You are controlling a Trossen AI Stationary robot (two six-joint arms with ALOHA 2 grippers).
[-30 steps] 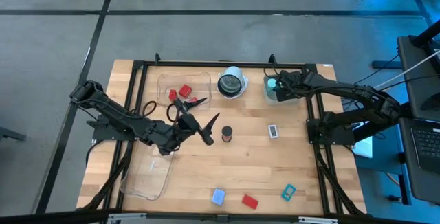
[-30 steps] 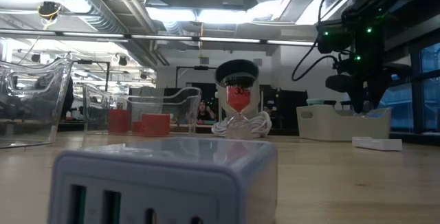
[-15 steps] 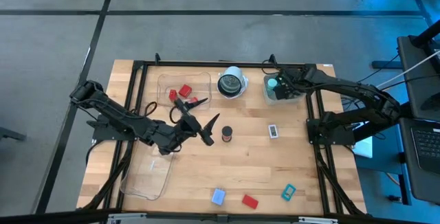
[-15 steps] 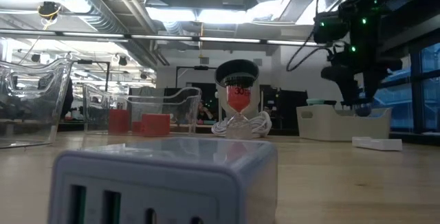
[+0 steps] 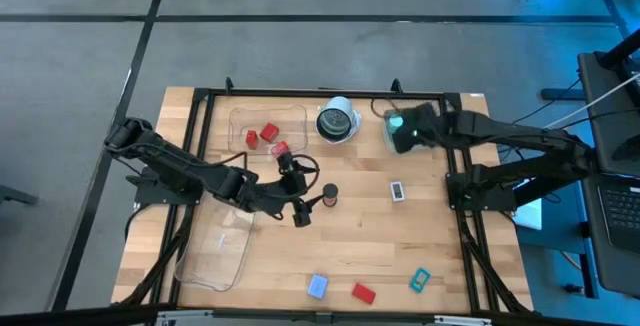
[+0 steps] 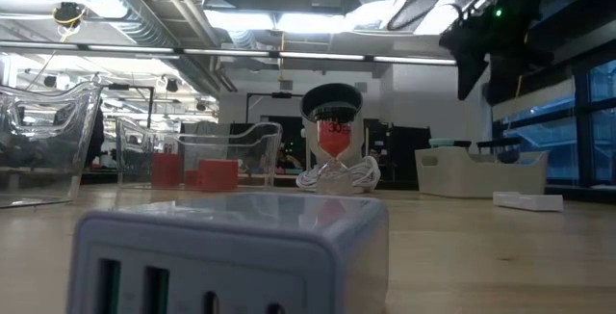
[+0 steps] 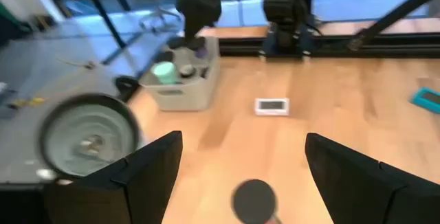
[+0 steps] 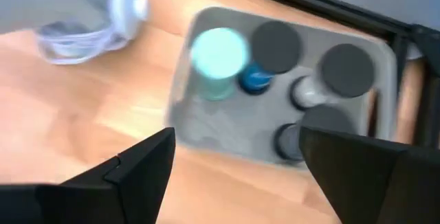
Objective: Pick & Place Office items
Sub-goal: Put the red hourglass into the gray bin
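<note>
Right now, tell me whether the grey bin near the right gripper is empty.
Not empty. The grey bin holds a teal cap and several black cylinders, seen past the right gripper.

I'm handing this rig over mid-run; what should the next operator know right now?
Left gripper: jaws open, empty, aimed at the black cylinder at mid-table.
Right gripper: jaws open, empty, above the grey bin at the back right.
Done: teal cap and several black cylinders are in the grey bin; three red blocks lie in the clear tray at the back.
Left: that black cylinder, the white rectangle, and along the front edge the pale-blue piece, red block and teal rectangle.
</note>
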